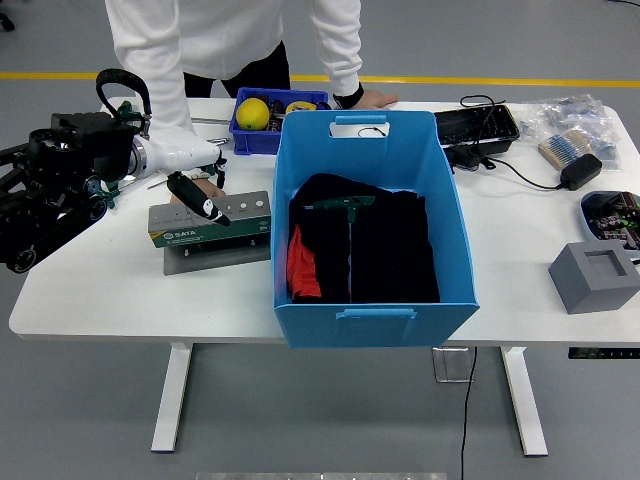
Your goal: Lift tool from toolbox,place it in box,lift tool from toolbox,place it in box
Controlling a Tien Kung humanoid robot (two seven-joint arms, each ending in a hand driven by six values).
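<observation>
A big blue box (370, 255) stands mid-table, lined with black and red cloth. A green T-handle tool (340, 203) lies inside it. To its left sits the toolbox, a grey-green tool holder (212, 222) on a grey plate. My left hand (198, 180), white with black fingertips, hovers just above the holder's back edge, open and holding nothing. A person in white stands at the far side. One of the person's hands (372, 98) rests on the table behind the box. The other hand (207, 188) lies partly hidden under my hand.
A small blue bin (290, 98) with a yellow ball stands behind the box's left corner. At the right are a black tray (478, 125), cables, a power adapter (580, 170), bagged parts (575, 112) and a grey block (593, 275). Green tool handles (124, 106) show behind my arm.
</observation>
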